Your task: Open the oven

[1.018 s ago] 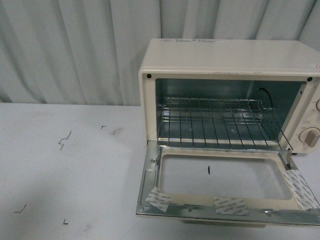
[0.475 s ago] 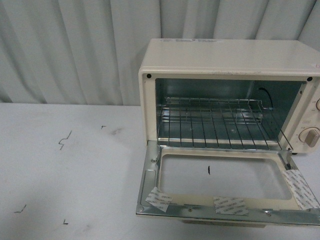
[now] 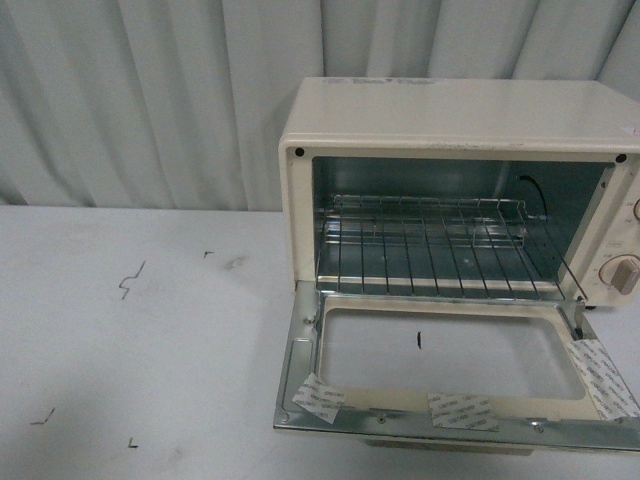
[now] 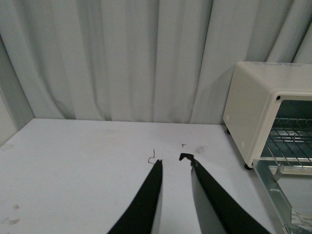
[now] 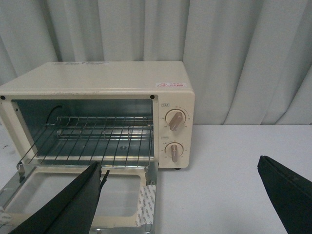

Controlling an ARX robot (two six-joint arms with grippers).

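The cream-white oven [image 3: 450,115] stands on the white table at the right, its glass-windowed door [image 3: 450,360] folded down flat toward me. The wire rack [image 3: 430,250] shows inside the open cavity. Two beige knobs [image 5: 174,119] sit on its right panel. The oven also shows in the left wrist view [image 4: 253,107] and the right wrist view [image 5: 97,80]. Neither arm shows in the front view. My left gripper [image 4: 174,163] is slightly open and empty over the bare table left of the oven. My right gripper [image 5: 180,168] is open wide and empty, in front of the oven's knob side.
A pleated grey curtain [image 3: 150,100] hangs behind the table. Small black marks [image 3: 130,280] dot the white table [image 3: 120,380] left of the oven. White tape strips [image 3: 318,398] are stuck on the door's inner frame.
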